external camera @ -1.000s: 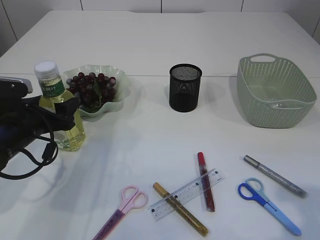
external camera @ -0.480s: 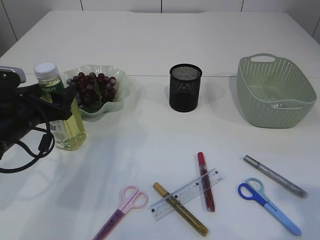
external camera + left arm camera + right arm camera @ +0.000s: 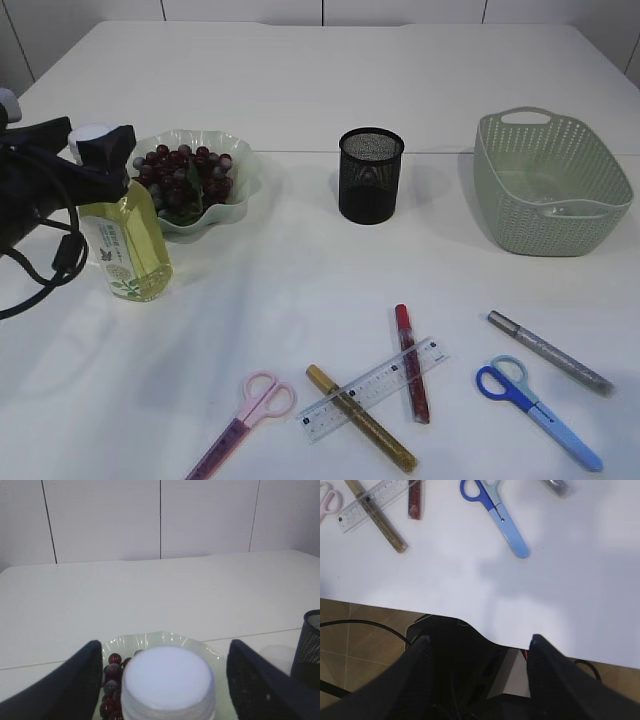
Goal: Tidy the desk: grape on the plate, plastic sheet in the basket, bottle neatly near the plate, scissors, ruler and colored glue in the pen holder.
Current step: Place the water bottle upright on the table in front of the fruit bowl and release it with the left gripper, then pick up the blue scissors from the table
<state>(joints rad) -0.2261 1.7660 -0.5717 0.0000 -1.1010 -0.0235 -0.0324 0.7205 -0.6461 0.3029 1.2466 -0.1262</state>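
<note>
The bottle [image 3: 128,245] of yellow liquid stands upright on the table just left of the green plate [image 3: 243,170], which holds the grape bunch [image 3: 185,180]. My left gripper [image 3: 85,140] is open at the bottle's top. In the left wrist view its fingers stand either side of the white cap [image 3: 167,680], with a gap on each side. Near the front lie pink scissors [image 3: 245,420], blue scissors [image 3: 535,405], a clear ruler [image 3: 372,388], and red [image 3: 411,363], gold [image 3: 360,418] and silver [image 3: 550,352] glue sticks. My right gripper [image 3: 481,640] is open and empty past the table's front edge. The plastic sheet is out of view.
The black mesh pen holder [image 3: 370,175] stands mid-table behind the stationery. A green basket [image 3: 555,185] sits at the right. The ruler lies across the gold and red glue sticks. The left arm's cables hang over the table's left side.
My left gripper has risen from around the bottle's body to the level of its cap. The bottle stays standing beside the plate. Nothing else has moved.
</note>
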